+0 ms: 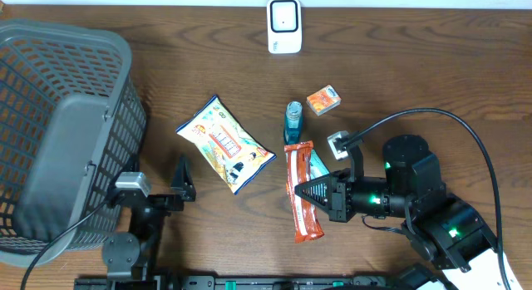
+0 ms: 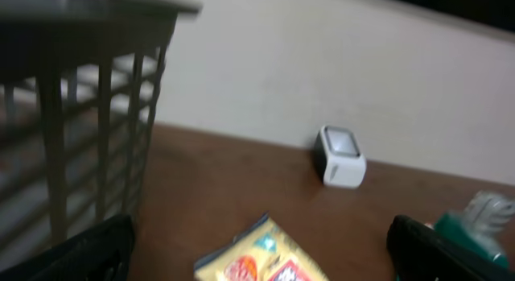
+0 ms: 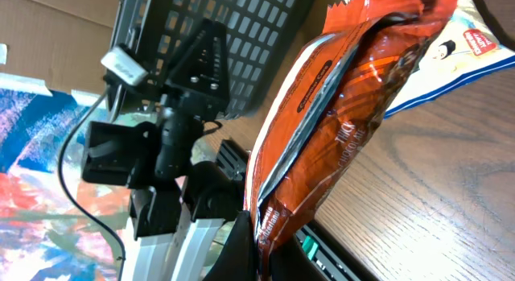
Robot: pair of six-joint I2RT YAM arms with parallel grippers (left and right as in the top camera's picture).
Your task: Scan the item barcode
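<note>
Right gripper, lower centre of the overhead frame, is clenched on the orange snack wrapper (an elongated pack). Left gripper, lower left, stands released, grasping nothing. The barcode scanner sits top centre, well apart.

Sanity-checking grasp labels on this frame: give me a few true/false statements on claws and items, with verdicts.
1. The right claw is shut on the long orange foil snack wrapper. True.
2. The left claw holds the yellow-and-white snack bag. False: it is open and empty; the bag lies on the table, apart from it.
3. The white box-shaped scanner sits inside the grey plastic mesh basket. False: it stands on the brown wooden table, outside the basket.
4. The small orange box lies near the teal bottle. True.
</note>
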